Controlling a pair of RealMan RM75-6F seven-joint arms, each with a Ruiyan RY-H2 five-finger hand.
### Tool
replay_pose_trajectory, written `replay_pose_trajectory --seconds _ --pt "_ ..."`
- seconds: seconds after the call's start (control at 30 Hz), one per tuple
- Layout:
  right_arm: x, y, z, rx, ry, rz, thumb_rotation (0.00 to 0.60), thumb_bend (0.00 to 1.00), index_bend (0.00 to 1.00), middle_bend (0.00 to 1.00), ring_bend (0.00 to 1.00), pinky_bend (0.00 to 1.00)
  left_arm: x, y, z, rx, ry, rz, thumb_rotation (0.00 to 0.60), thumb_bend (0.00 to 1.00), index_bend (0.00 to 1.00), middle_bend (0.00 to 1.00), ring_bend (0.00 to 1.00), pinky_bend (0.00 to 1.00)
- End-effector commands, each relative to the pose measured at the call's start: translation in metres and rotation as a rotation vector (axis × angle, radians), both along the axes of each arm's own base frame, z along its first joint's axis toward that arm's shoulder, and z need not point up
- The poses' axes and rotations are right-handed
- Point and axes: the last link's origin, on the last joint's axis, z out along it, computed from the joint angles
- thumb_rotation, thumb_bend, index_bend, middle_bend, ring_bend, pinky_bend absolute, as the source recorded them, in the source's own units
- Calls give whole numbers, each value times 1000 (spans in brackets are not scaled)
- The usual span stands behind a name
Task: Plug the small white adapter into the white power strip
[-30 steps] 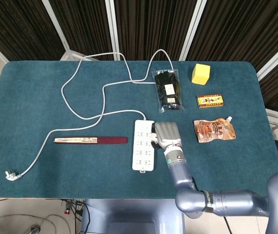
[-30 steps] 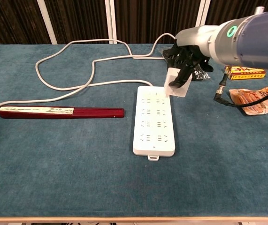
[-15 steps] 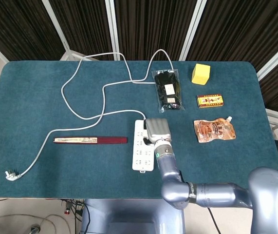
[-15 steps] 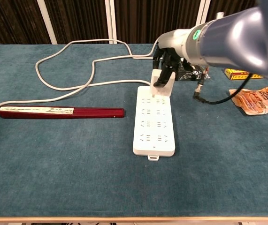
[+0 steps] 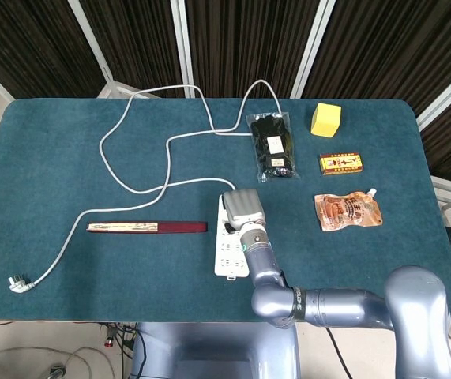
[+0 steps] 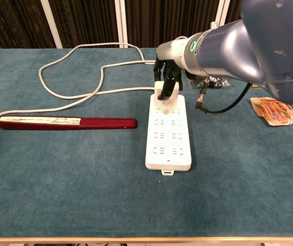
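The right hand (image 6: 168,76) reaches over the far end of the white power strip (image 6: 168,137), which lies lengthwise near the middle of the worktop (image 6: 74,179), a little toward its near edge. The dark fingers (image 6: 162,72) are clamped on the small white adapter (image 6: 163,90), holding it upright just above, or perhaps touching, the strip's far left sockets; whether its pins are seated cannot be told. In the head view the back of the right hand (image 5: 242,208) covers the far end of the strip (image 5: 225,254) and hides the adapter.

The strip's white cable (image 5: 142,146) loops across the far left part of the worktop and runs to a plug (image 5: 18,283) near the near left corner. A long dark red flat case (image 6: 66,122) lies to the left of the strip, parallel to the near edge. Toward the far edge sits a black item in a clear bag (image 5: 272,146), and by the far right corner a yellow block (image 5: 325,119). A small yellow and red box (image 5: 342,163) and an orange spouted pouch (image 5: 347,210) lie along the right side.

The left hand shows only at the left edge of the head view.
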Motion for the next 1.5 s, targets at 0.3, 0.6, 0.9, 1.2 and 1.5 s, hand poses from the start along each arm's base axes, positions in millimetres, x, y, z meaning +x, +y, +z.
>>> replay_pose_trajectory --seconds 0.3,0.6,0.9,1.2,1.5 --pt "-9 -10 7 -32 5 19 600 651 776 783 866 837 0 0 0 7 6 2 600 189 220 0 0 79" --pt "-23 -13 5 -40 -120 -26 600 651 781 783 867 837 0 0 0 9 10 3 600 189 220 0 0 79" --pt "-28 -15 2 -58 -138 -23 600 651 784 783 866 837 0 0 -1 9 12 8 600 189 221 0 0 79" --pt "-33 -16 1 -59 -118 0 600 650 784 783 866 837 0 0 -1 11 17 11 600 189 221 0 0 79" --pt "-39 -16 2 -58 -108 16 600 651 785 783 867 837 0 0 -1 12 16 12 600 189 220 0 0 79"
